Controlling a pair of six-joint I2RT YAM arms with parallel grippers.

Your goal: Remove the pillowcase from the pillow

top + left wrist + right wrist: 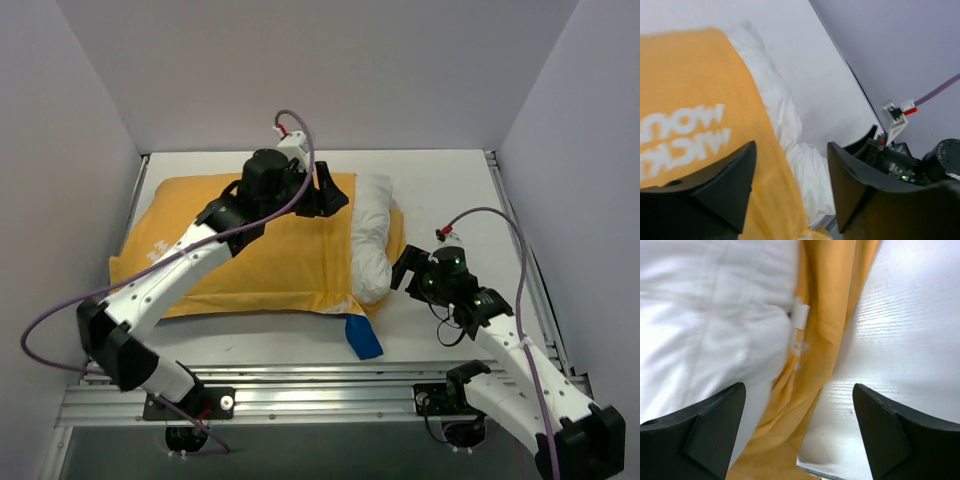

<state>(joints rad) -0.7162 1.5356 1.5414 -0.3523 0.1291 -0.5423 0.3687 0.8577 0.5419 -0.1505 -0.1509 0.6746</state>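
The pillowcase (250,260) lies yellow-orange side up on the table, with a blue flap (364,338) folded out at its near right corner. The white pillow (370,240) sticks out of its right open end. My left gripper (330,192) hovers open above the far right edge of the pillowcase (695,100), next to the pillow (790,135). My right gripper (403,270) is open, just right of the pillow's near end. In the right wrist view the pillow (710,320), its small white tag (800,315) and the pillowcase edge (810,375) lie between the open jaws.
White walls enclose the white table (450,190) on three sides. A metal rail (300,395) runs along the near edge. The right arm's body (910,160) shows in the left wrist view.
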